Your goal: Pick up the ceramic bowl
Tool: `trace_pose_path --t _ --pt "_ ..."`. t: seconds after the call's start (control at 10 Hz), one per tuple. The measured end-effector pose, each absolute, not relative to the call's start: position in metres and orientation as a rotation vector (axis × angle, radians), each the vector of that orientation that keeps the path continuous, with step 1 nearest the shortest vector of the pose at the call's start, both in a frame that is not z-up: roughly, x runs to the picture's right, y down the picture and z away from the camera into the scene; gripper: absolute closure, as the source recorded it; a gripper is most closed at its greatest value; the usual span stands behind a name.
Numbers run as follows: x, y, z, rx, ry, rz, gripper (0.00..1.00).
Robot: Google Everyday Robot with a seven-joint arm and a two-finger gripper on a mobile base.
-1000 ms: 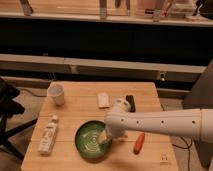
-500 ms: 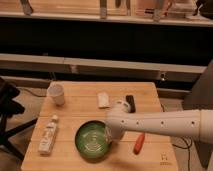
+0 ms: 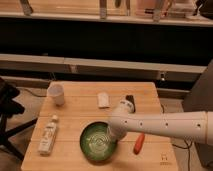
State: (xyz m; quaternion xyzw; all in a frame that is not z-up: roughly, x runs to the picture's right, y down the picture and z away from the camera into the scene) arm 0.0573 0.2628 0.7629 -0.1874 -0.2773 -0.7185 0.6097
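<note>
Claw (image 3: pixel 115 134) over ceramic bowl (image 3: pixel 95 143) at its camera-right rim, bowl centre camera-left of it; claw state: closed.

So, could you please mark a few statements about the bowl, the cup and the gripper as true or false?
1. The gripper is at the rim of the ceramic bowl. True.
2. The white cup sits inside the bowl. False: it stands apart, near a far corner of the table.
3. A bottle lies on the table beside the bowl. True.
4. The orange object lies in the bowl. False: it lies on the table, outside the bowl.
</note>
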Motion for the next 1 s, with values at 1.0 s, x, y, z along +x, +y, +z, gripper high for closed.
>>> trace_pose_path --t 1.0 --pt "0.065 0.235 0.743 -0.423 -0.618 -1.687 1.0"
